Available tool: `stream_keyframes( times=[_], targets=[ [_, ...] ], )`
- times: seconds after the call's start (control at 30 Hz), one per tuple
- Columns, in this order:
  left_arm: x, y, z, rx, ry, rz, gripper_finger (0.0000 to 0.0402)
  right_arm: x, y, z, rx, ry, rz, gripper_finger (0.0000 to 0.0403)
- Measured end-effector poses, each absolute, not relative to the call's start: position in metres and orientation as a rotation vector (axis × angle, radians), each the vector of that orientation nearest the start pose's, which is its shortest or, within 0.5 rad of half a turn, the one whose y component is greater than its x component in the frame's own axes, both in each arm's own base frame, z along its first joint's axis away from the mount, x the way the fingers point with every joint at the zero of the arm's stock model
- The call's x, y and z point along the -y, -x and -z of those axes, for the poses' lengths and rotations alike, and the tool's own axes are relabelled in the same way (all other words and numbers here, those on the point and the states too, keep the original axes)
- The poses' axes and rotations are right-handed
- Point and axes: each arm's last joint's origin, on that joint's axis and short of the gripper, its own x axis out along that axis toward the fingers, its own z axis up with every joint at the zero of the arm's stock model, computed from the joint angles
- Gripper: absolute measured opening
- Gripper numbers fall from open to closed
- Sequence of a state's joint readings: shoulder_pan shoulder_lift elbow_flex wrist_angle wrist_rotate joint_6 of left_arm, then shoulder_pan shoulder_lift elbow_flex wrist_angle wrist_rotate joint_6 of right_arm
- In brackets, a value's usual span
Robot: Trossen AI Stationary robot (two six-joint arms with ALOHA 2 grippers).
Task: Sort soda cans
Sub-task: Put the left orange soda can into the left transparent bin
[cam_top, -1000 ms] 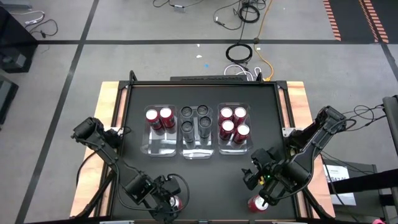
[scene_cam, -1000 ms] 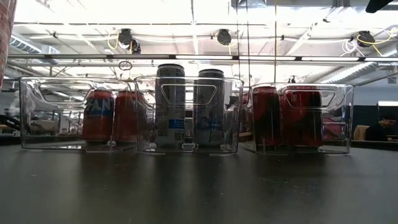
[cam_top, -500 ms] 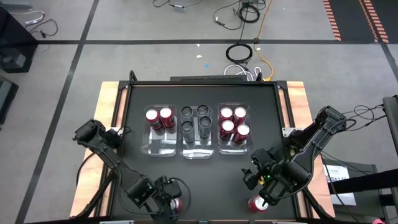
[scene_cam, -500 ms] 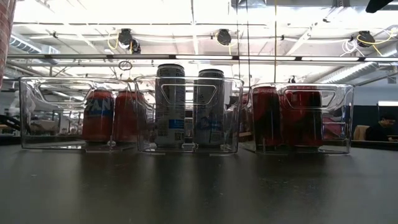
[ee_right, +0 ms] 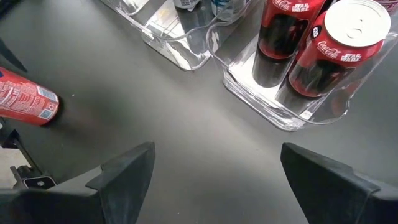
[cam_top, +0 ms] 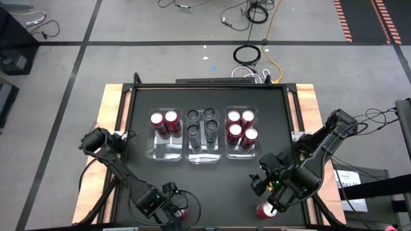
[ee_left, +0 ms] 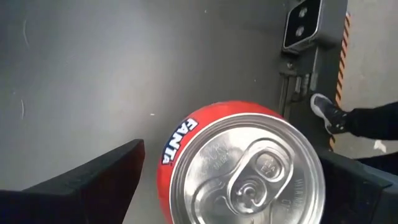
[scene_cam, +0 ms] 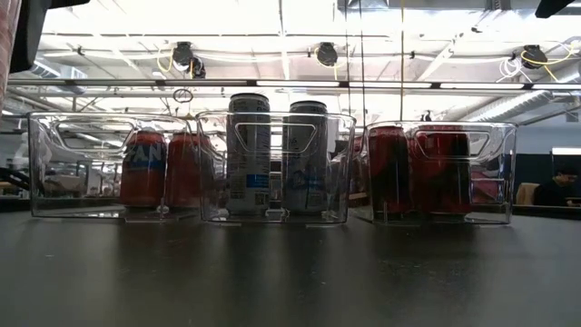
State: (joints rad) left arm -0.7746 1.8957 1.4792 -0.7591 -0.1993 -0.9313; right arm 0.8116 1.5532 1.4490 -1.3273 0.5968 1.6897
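Note:
A red Fanta can [ee_left: 242,168] with a silvery top stands upright on the table near its near edge [cam_top: 182,211]. My left gripper [ee_left: 233,162] is open over it, one finger on each side of the can, with a gap showing at one finger. It sits a little left of the table's middle. My right gripper [ee_right: 216,152] is open and empty above bare table near the right bin [cam_top: 263,181]. Another red can [cam_top: 265,210] stands by the near edge, under the right arm.
Three clear bins stand side by side mid-table. The left bin [cam_top: 154,149] holds two red cans, the middle bin [cam_top: 201,157] several dark cans, the right bin [cam_top: 241,152] several red Coca-Cola cans [ee_right: 339,50]. A person's shoe [ee_left: 326,112] shows on the floor past the near edge.
My left arm has moved toward the table's near edge and come lower around the red can. A dark part of it now shows at the top left of the low view. The right arm and the cans have kept still.

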Motion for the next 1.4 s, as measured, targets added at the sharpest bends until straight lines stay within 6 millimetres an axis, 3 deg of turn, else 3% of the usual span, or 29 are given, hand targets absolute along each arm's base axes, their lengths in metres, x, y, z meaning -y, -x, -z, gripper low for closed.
stream_keyframes(
  times=[0.37, 0.73, 1.13, 1.4],
  targets=[
    [0.268, -0.281, -0.22, -1.196, 0.244, 0.012, 0.0394, -0.19, -0.203, -0.311, -0.837, -0.595, 0.683, 0.0341],
    [0.268, -0.281, -0.22, -1.197, 0.27, -0.004, 0.0316, -0.19, -0.203, -0.311, -0.84, -0.585, 0.678, 0.0341],
    [0.262, -0.286, -0.221, -1.193, 0.353, -0.062, 0.0332, -0.19, -0.203, -0.311, -0.852, -0.548, 0.66, 0.0341],
    [0.244, -0.295, -0.234, -1.158, 0.461, -0.122, 0.0333, -0.19, -0.203, -0.311, -0.861, -0.516, 0.644, 0.0341]
  ],
)
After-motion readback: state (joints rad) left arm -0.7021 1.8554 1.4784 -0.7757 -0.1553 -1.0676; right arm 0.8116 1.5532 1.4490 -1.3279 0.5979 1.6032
